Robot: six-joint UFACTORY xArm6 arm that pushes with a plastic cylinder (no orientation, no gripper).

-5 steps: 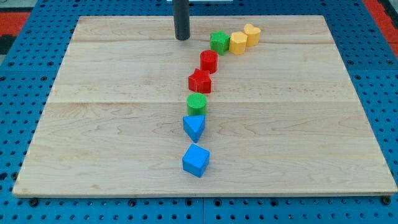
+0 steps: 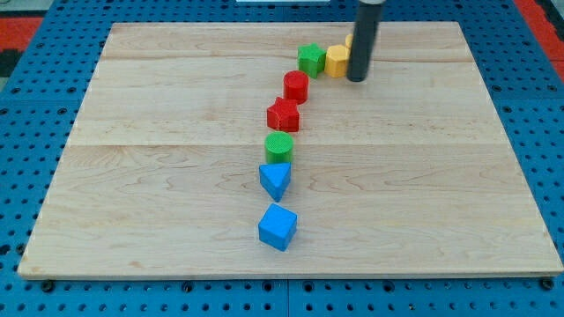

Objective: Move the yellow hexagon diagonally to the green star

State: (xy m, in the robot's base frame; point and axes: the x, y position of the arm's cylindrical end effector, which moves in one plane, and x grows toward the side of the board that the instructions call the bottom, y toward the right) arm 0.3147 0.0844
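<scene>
The yellow hexagon [image 2: 337, 60] sits near the view's top, touching the right side of the green star [image 2: 310, 59]. My tip [image 2: 356, 78] stands just right of and slightly below the hexagon, close against it. The rod hides most of a second yellow block [image 2: 350, 40] behind it, so its shape cannot be made out.
A curved line of blocks runs down from the star: a red cylinder-like block [image 2: 296, 86], a red star [image 2: 283, 115], a green cylinder [image 2: 278, 147], a blue triangle [image 2: 275, 180] and a blue cube [image 2: 278, 226]. The wooden board [image 2: 132, 176] lies on a blue pegboard.
The rod has moved from the left of the green star to the right side of the yellow hexagon and now covers the other yellow block. The blocks have not visibly moved.
</scene>
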